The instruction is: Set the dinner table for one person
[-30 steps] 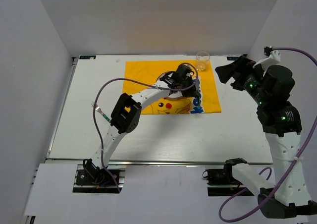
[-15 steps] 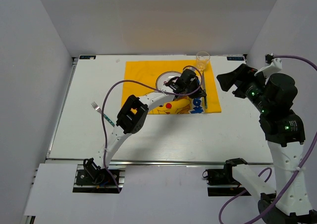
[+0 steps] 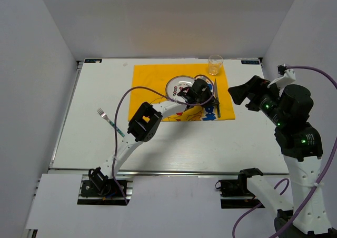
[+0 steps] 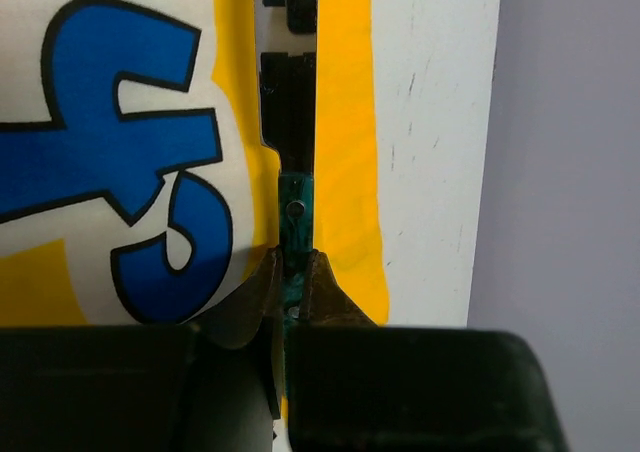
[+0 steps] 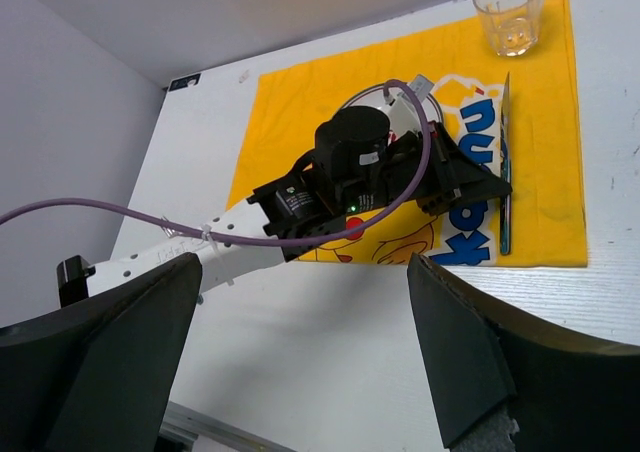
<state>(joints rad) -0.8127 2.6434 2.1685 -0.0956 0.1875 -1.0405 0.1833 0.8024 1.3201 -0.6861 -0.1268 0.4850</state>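
Note:
On the white dinner table [image 3: 174,143] lies a yellow cartoon placemat [image 3: 152,75] with a plate [image 3: 179,85] on it. A clear glass [image 3: 215,65] stands at the placemat's far right corner. My left gripper [image 3: 211,99] is shut on the green handle of a knife [image 4: 293,222]. The knife [image 5: 505,162] runs along the placemat's right margin, blade pointing toward the glass [image 5: 510,10]. A fork [image 3: 109,120] lies on the bare table at the left. My right gripper [image 3: 239,93] hovers open and empty to the right of the placemat.
A metal rail [image 3: 168,170] runs along the table's near edge, and grey walls close in the left, right and far sides. The left arm [image 5: 330,187] stretches across the placemat, its purple cable looping over the plate.
The left gripper has lowered the knife toward the placemat's right margin. The right arm has shifted slightly.

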